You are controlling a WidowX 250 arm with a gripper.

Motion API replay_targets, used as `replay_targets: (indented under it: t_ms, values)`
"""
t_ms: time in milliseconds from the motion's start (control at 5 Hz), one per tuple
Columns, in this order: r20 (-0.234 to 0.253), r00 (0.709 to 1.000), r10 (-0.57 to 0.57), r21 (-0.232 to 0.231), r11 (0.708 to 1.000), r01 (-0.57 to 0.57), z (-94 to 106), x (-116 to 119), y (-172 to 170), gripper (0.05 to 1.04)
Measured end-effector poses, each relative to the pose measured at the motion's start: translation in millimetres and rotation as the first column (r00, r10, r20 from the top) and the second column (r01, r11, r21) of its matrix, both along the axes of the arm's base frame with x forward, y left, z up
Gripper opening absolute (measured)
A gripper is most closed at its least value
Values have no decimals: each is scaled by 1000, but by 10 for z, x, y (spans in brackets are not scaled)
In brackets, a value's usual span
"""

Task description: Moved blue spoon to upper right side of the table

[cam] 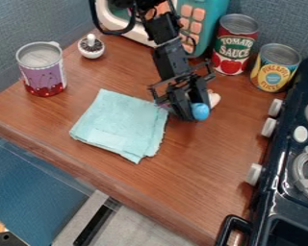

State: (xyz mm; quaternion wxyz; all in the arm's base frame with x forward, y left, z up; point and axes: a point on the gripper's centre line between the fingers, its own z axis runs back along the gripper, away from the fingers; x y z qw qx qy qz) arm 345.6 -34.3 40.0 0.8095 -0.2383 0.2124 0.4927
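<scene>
Black, angular robot gripper [187,110] is hanging low over a brown wood-grain table [205,158], beside a folded turquoise cloth [121,124]; its opening and any hold cannot be told. A round-ended blue spoon [200,111] is showing at its tip, presumably explaining the low pose.

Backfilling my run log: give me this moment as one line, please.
gripper: low beside teal cloth | blue spoon: rounded part at gripper, hold unclear | red can: beside yellow can

Blue-grey walls [28,29] meeting behind brown wood-grain table [201,168]; blue surface [28,185], pale grey surface [140,228] past near edge.
</scene>
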Motion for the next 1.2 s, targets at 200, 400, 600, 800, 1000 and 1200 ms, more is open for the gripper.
replay_targets:
  t_ms: [200, 400, 600, 800, 1000, 1200]
  values:
    - [1, 1000, -16, -13, 1000, 16, 5, 56, -95, 355]
    - [2, 999, -36, -32, 999, 36, 32, 90, -201, 355]
    - [-10, 999, -41, -45, 998, 40, 32, 171, -209, 355]
    - [5, 999, -42, -36, 998, 42, 54, 318, -184, 355]
    - [35, 998, -46, -7, 999, 47, 103, 411, -143, 355]
    - [27, 999, -28, 39, 999, 27, 14, 300, -70, 355]
